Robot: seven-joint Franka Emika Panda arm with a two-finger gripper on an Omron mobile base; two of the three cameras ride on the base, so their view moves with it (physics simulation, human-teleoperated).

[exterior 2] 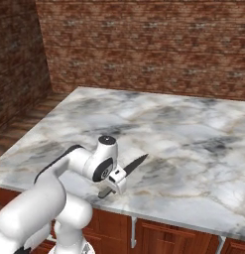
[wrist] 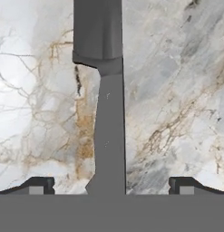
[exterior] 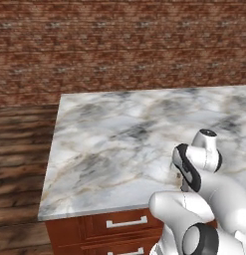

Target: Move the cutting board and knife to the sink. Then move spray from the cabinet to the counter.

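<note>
Marble counter point(exterior 2: 193, 139); knife point(wrist: 106, 113) lies flat directly under tool point(wrist: 111, 185), between spread, empty fingers.

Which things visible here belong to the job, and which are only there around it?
Belong to the job:
- knife, lying on the counter
- gripper, open, straddling the knife

Just there:
- brick wall
- wooden floor
- drawers
</note>
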